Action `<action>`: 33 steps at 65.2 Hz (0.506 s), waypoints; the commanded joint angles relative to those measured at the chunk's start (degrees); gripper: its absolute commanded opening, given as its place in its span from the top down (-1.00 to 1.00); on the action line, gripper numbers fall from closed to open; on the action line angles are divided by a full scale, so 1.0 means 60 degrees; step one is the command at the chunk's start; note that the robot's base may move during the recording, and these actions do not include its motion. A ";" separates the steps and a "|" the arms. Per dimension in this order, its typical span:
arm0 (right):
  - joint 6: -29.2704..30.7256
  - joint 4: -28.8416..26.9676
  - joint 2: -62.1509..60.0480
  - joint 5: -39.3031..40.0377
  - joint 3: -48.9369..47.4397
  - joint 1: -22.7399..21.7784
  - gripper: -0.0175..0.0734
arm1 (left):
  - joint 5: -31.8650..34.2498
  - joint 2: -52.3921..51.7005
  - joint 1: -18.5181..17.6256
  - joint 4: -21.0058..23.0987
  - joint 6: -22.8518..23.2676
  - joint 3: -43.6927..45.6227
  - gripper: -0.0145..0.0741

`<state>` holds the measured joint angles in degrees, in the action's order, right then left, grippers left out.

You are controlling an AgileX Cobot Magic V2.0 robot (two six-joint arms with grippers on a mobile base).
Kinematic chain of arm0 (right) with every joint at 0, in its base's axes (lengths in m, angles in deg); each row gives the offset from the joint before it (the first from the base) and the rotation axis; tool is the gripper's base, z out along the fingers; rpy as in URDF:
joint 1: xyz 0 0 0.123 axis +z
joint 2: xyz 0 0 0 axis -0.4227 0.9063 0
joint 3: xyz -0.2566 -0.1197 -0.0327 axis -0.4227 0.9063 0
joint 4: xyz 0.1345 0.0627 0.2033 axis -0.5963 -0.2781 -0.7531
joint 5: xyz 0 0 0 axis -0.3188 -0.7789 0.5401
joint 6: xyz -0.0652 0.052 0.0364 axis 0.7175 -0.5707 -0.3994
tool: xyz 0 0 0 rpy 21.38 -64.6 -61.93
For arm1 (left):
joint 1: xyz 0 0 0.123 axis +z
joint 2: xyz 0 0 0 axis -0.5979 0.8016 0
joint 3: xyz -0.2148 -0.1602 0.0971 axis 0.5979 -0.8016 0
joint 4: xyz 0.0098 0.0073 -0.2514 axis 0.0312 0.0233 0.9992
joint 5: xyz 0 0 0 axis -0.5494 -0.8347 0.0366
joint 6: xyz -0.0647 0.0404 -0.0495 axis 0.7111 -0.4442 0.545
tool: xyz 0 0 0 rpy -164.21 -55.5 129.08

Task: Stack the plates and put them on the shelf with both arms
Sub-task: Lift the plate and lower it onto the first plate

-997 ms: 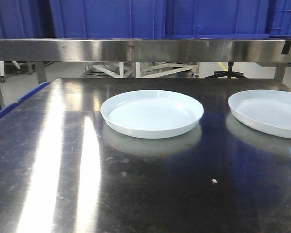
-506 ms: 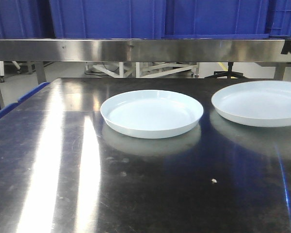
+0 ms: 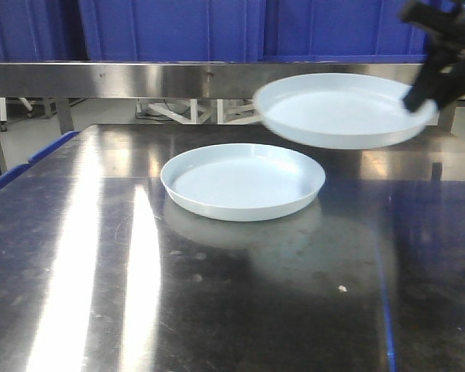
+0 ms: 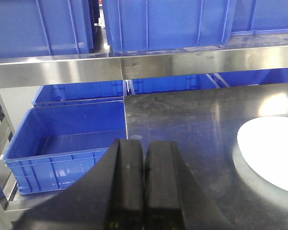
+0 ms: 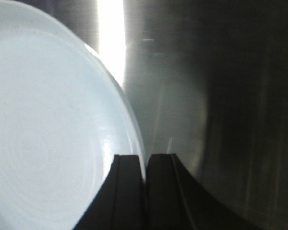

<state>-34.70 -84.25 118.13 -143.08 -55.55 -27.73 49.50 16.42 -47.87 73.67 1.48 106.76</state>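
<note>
Nearest the robot, the left gripper (image 4: 144,146) hangs near the left edge of the tabletop (image 4: 192,124), its 2 fingers pressed flat together with nothing between them. The tabletop is dark glossy steel, streaked with glare in front. About its middle lies 1 plate, the resting plate (image 3: 242,182), flat and rim up, with its reflection beneath it. Behind it and to the right, the raised plate (image 3: 345,108) is in the air, clear of the tabletop, roughly level and a little blurred. The right gripper (image 5: 145,160) holds it by the right-hand rim — jaws nipped narrow, the thin edge running into the slit between the 2 fingers. Farther back runs the shelf rail (image 3: 178,79) of brushed steel — in the front view level with the raised plate. Above the rail stand blue bins (image 3: 170,27).
</note>
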 commanded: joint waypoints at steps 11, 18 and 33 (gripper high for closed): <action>0.0004 -0.0586 -0.0050 0.1356 -0.0314 0.1452 0.50 | 0.0810 0.0003 0.0020 0.0094 0.0084 0.0292 0.49; -0.0102 -0.0586 0.0205 0.1549 -0.0314 0.1802 0.50 | 0.0810 0.0003 0.0020 0.0094 0.0084 0.0292 0.49; -0.0409 -0.0586 0.0598 0.1864 -0.0314 0.2045 0.39 | 0.0810 0.0003 0.0020 0.0094 0.0084 0.0292 0.49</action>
<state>-36.58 -85.62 124.10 -134.31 -55.55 -15.68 49.50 16.42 -47.87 73.67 1.48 106.76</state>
